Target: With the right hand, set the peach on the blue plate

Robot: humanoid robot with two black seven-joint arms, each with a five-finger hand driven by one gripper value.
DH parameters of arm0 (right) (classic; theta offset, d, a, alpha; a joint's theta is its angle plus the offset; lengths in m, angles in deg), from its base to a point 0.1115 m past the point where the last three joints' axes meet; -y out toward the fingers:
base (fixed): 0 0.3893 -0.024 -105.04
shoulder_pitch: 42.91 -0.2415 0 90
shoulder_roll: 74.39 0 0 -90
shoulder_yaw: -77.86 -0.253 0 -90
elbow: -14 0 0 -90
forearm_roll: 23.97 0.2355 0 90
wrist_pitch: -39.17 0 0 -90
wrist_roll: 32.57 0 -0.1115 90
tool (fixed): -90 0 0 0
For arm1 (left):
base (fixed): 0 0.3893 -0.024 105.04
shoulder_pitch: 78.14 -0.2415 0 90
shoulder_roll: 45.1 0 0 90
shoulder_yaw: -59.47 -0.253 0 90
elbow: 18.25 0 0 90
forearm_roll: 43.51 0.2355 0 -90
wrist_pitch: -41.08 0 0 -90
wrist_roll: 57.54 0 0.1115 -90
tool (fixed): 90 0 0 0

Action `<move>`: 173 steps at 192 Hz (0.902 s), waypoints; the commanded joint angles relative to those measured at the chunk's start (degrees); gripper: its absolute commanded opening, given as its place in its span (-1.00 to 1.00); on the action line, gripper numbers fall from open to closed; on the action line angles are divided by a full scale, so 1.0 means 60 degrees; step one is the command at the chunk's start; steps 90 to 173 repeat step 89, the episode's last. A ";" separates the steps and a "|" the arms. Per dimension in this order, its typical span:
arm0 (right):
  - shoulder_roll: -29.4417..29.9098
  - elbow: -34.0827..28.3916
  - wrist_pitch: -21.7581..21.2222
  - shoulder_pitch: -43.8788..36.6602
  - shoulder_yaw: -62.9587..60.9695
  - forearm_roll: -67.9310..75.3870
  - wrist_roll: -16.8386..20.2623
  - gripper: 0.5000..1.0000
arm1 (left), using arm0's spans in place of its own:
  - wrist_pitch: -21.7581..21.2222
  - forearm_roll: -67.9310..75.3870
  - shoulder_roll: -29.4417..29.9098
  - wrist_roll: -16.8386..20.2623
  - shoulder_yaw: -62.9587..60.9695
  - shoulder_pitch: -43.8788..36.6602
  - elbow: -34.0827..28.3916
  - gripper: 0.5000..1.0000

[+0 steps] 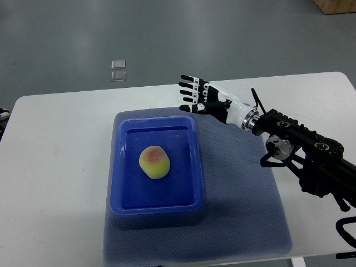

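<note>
A yellow-green peach with a pink blush lies inside the blue plate, a deep rectangular tray, slightly left of its middle. My right hand hovers beyond the plate's far right corner, above the white table, fingers spread and holding nothing. Its black arm runs in from the right edge. The peach sits free, apart from the hand. Only a bit of the left arm shows, at the left edge.
The plate rests on a blue-grey mat covering the table's middle. The white table stretches to the left and back. Small clear objects lie on the grey floor behind the table. A brown box corner shows top right.
</note>
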 commanded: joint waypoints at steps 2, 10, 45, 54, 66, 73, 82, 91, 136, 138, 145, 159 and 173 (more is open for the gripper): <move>-0.0116 0.0079 0.0088 0.0094 -0.0026 0.1768 0.0495 0.71 | 0.0001 0.0010 0.0000 -0.0001 0.0000 0.0002 0.0012 1.00; -0.0130 0.0226 0.0132 0.0094 0.0004 0.2207 0.0538 0.72 | 0.0001 -0.0005 0.0000 -0.0001 0.0000 -0.0013 -0.0002 1.00; -0.0116 0.0694 0.0176 0.0211 -0.0040 0.2558 0.0451 0.72 | 0.0001 -0.0005 0.0000 -0.0001 0.0000 0.0002 0.0012 1.00; -0.0101 0.0709 0.0176 0.0211 -0.0040 0.2559 0.0436 0.72 | 0.0001 0.0010 0.0000 -0.0015 0.0000 -0.0013 0.0012 1.00; -0.0086 0.0709 0.0162 0.0226 -0.0040 0.2573 0.0436 0.72 | 0.0001 -0.0005 0.0000 -0.0001 0.0015 -0.0013 -0.0002 1.00; -0.0072 0.0709 0.0162 0.0226 -0.0040 0.2573 0.0436 0.72 | 0.0001 -0.0005 0.0000 -0.0001 0.0015 0.0002 -0.0002 1.00; -0.0101 0.0724 0.0147 0.0241 -0.0040 0.2573 0.0436 0.72 | 0.0001 -0.0005 0.0000 -0.0001 0.0015 0.0002 -0.0002 1.00; -0.0116 0.0724 0.0147 0.0299 -0.0040 0.2573 0.0436 0.72 | 0.0001 -0.0005 0.0000 -0.0001 0.0015 0.0002 -0.0002 1.00; -0.0116 0.0724 0.0147 0.0299 -0.0040 0.2573 0.0436 0.72 | 0.0001 -0.0005 0.0000 -0.0001 0.0015 0.0002 -0.0002 1.00; -0.0116 0.0724 0.0147 0.0299 -0.0040 0.2573 0.0436 0.72 | 0.0001 -0.0005 0.0000 -0.0001 0.0015 0.0002 -0.0002 1.00; -0.0116 0.0724 0.0147 0.0299 -0.0040 0.2573 0.0436 0.72 | 0.0001 -0.0005 0.0000 -0.0001 0.0015 0.0002 -0.0002 1.00; -0.0116 0.0724 0.0147 0.0299 -0.0040 0.2573 0.0436 0.72 | 0.0001 -0.0005 0.0000 -0.0001 0.0015 0.0002 -0.0002 1.00; -0.0116 0.0724 0.0147 0.0299 -0.0040 0.2573 0.0436 0.72 | 0.0001 -0.0005 0.0000 -0.0001 0.0015 0.0002 -0.0002 1.00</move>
